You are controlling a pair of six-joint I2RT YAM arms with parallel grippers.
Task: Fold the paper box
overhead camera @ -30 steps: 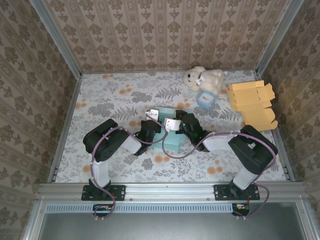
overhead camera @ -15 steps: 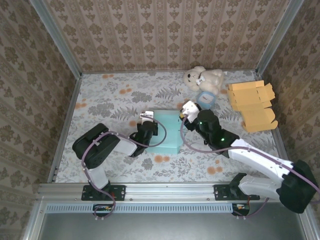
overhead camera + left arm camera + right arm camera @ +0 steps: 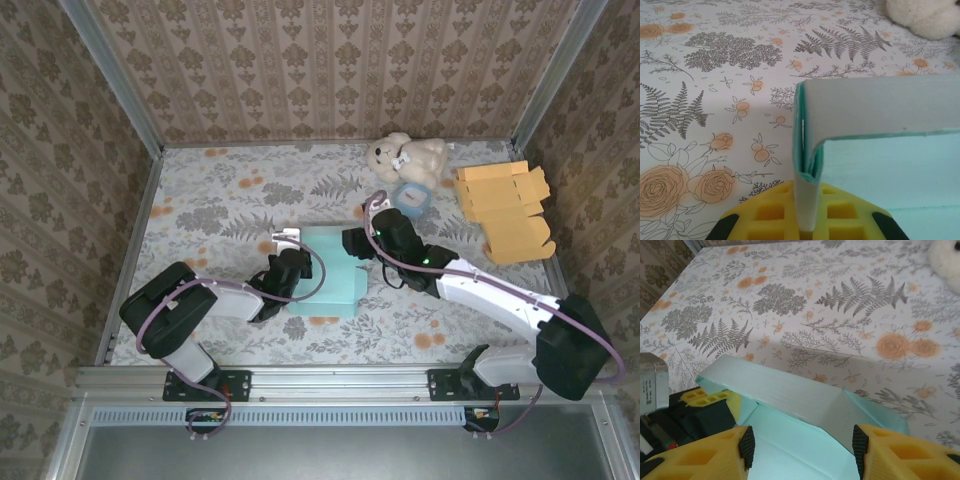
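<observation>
Left gripper (image 3: 807,220) clamps the paper box (image 3: 880,160) wall; right gripper (image 3: 802,445) is open and empty, so the flap (image 3: 785,390) might pop up.

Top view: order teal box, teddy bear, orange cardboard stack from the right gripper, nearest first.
1. teal paper box, right beside the right gripper
2. teddy bear, toward the back wall
3. orange cardboard stack, far right

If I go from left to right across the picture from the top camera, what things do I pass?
left gripper → teal paper box → teddy bear → orange cardboard boxes
</observation>
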